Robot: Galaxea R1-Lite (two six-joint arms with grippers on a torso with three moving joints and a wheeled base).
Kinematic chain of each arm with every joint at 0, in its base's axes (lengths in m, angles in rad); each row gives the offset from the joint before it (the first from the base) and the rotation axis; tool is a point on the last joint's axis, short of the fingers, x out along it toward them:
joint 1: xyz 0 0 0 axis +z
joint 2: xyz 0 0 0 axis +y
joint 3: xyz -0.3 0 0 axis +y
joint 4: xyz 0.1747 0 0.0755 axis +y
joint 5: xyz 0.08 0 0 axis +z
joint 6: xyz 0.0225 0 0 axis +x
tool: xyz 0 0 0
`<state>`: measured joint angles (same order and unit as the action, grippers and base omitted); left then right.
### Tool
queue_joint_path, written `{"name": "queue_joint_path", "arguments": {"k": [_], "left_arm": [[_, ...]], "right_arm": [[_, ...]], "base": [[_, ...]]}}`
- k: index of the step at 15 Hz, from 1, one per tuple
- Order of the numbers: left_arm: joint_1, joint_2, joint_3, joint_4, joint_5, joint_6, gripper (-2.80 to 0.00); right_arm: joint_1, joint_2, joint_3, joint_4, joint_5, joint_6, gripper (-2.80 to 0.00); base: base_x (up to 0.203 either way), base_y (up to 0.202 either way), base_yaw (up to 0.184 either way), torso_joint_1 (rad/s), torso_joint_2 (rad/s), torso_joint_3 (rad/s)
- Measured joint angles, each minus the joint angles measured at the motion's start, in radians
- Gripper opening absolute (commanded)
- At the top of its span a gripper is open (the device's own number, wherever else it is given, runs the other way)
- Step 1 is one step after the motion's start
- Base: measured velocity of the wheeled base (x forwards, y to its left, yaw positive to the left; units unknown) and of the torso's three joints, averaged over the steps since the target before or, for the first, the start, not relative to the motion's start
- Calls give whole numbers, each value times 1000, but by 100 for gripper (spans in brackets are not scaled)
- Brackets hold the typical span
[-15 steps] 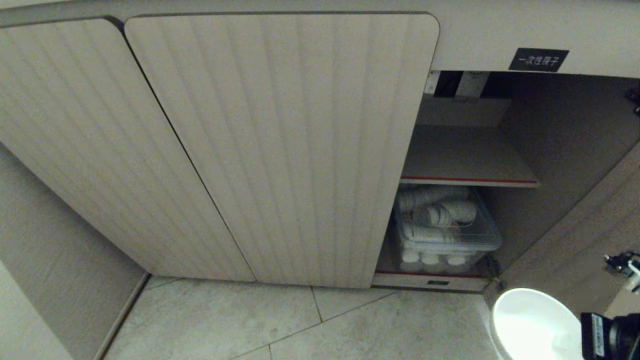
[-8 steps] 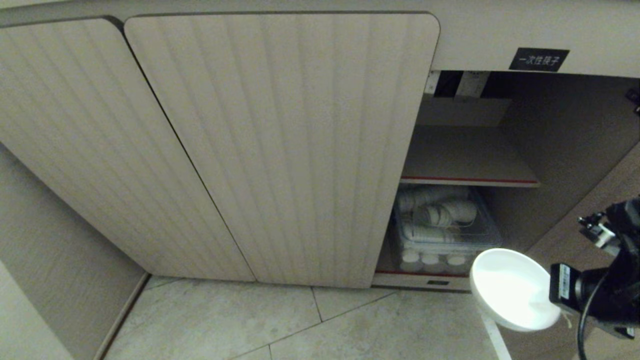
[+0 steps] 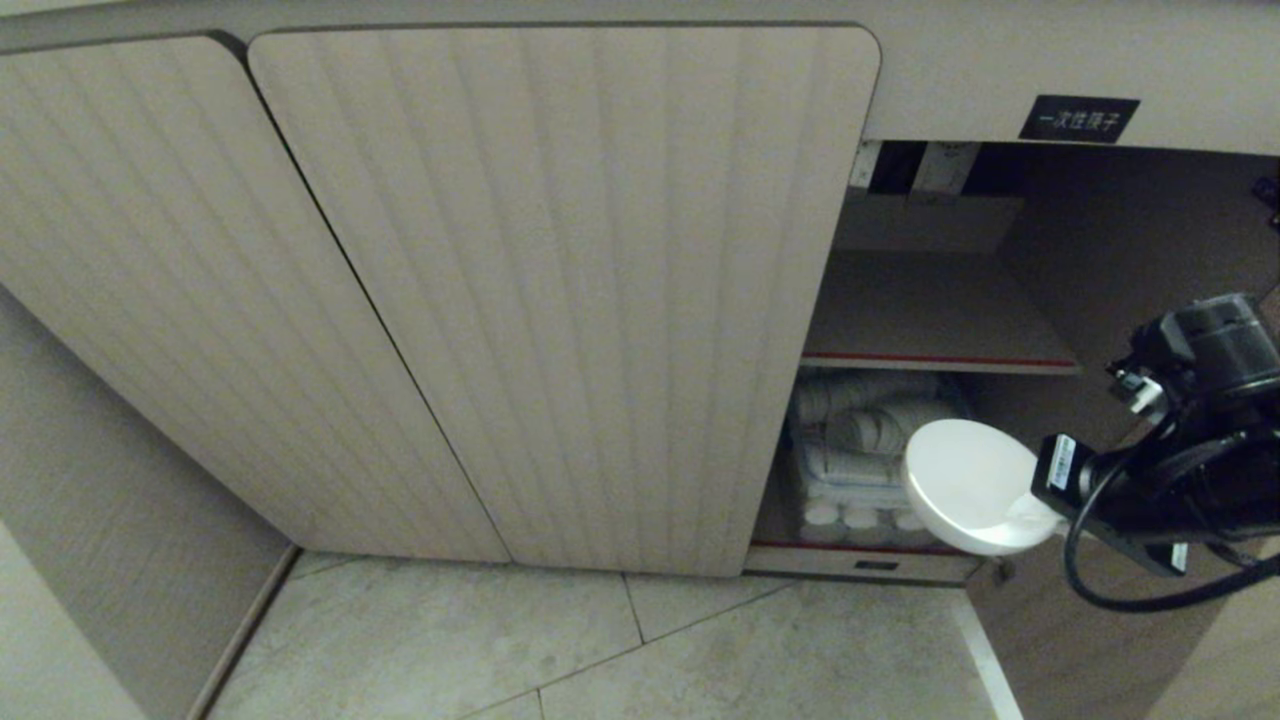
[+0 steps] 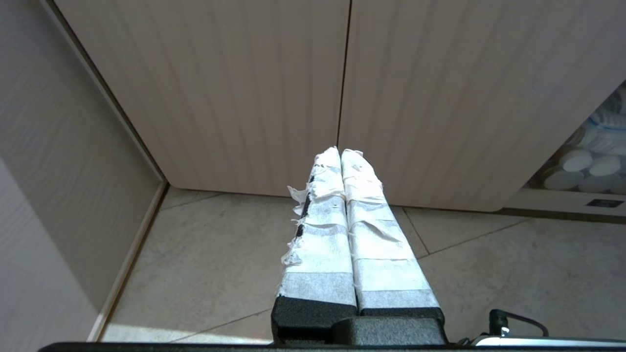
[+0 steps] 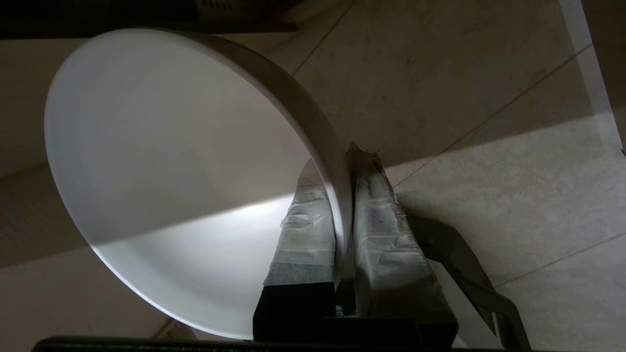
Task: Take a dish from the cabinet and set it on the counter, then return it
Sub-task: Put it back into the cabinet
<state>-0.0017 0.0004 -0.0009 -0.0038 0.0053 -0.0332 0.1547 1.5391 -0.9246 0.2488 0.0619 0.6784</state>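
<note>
The right gripper (image 3: pixel 1040 505) is clamped on the rim of the dish (image 3: pixel 968 485), which hangs in the air before the open cabinet (image 3: pixel 1090 260), over the lower compartment; the bare upper shelf (image 3: pixel 930 310) lies above and beyond it. The left gripper (image 4: pixel 341 154) is pressed closed and empty, facing the closed doors (image 3: pixel 560 290); the right arm is plainly the nearer.

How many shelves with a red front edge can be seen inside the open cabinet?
2: the upper shelf, bare, and the bottom shelf under a box of paper cups. The closed door may hide others.
</note>
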Motion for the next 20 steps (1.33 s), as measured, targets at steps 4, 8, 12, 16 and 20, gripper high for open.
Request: {"name": "queue_joint_path", "arguments": {"k": [4,8,12,16,20], "left_arm": [[0,0,0,0,0,0,-280],[0,0,0,0,-1,0,-280],[0,0,0,0,-1,0,-280],[0,0,0,0,0,0,-280],[0,0,0,0,0,0,-280]], "right_arm": [[-4,52,-112,86,-1,49,-280],[-11,91,-233,173,-1,94,-280],[-28,124,-308,184,-3,125,-280],[-75,147,-356,187,-13,130,-280],[-115,172,-401,195,-31,131,-280]], "base": [[0,0,0,0,0,0],[0,0,0,0,0,0],[0,0,0,0,0,0],[0,0,0,0,0,0],[0,0,0,0,0,0]]}}
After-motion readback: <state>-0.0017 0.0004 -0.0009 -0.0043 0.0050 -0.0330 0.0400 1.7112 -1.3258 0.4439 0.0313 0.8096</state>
